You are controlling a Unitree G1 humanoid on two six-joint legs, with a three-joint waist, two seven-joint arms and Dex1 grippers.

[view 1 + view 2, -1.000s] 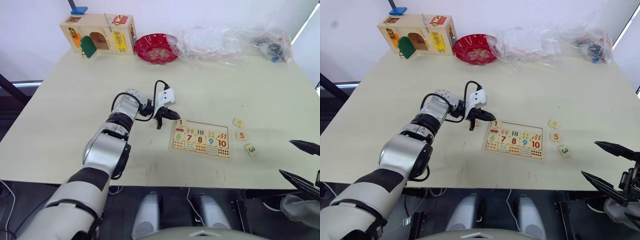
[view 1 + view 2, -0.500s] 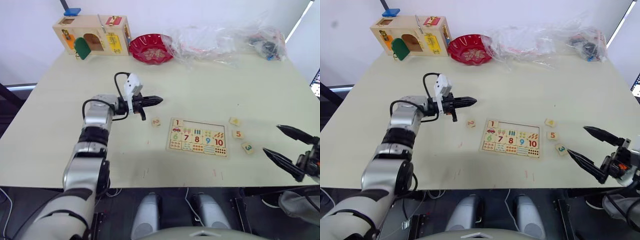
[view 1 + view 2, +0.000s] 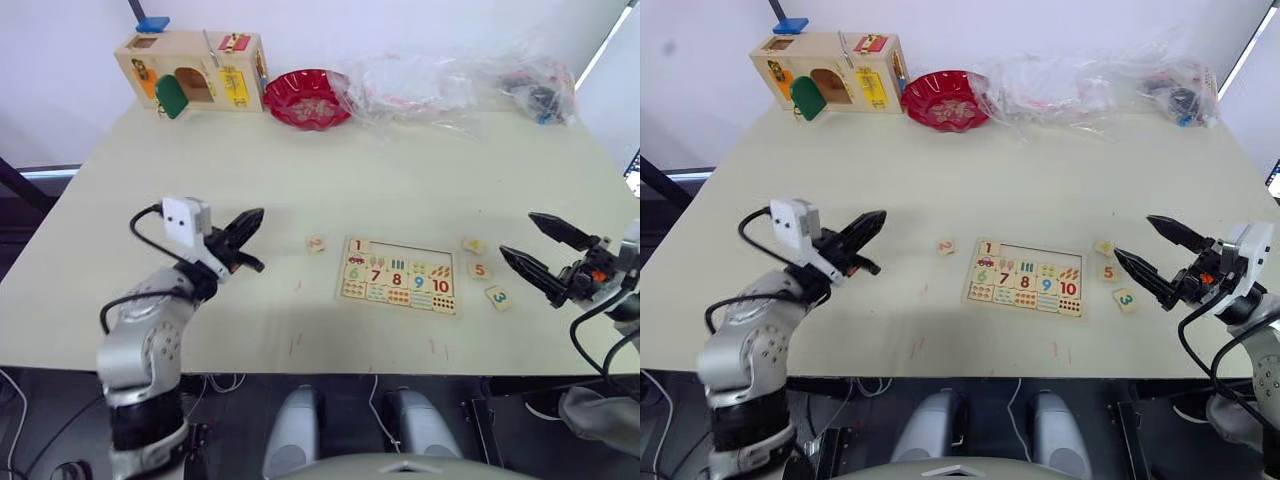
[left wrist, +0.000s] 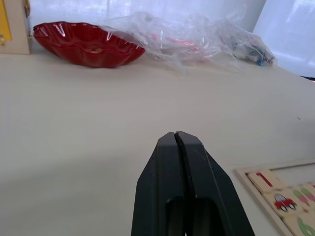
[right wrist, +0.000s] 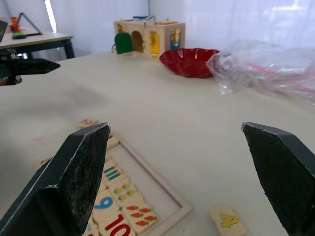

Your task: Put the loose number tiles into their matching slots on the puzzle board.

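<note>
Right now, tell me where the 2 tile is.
The 2 tile lies loose on the table, just off the board's left edge, beside the seated 1 tile.

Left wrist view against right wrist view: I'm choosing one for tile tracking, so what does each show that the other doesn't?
Left wrist alone: the left gripper close up, jaws shut, and the red 1 tile seated in the puzzle board.

Right wrist alone: the right gripper, jaws wide open, the loose 4 tile, the loose 2 tile, and the 9 and 10 tiles.

Both: the wooden latch box, the red bowl, the plastic bags and the table.
</note>
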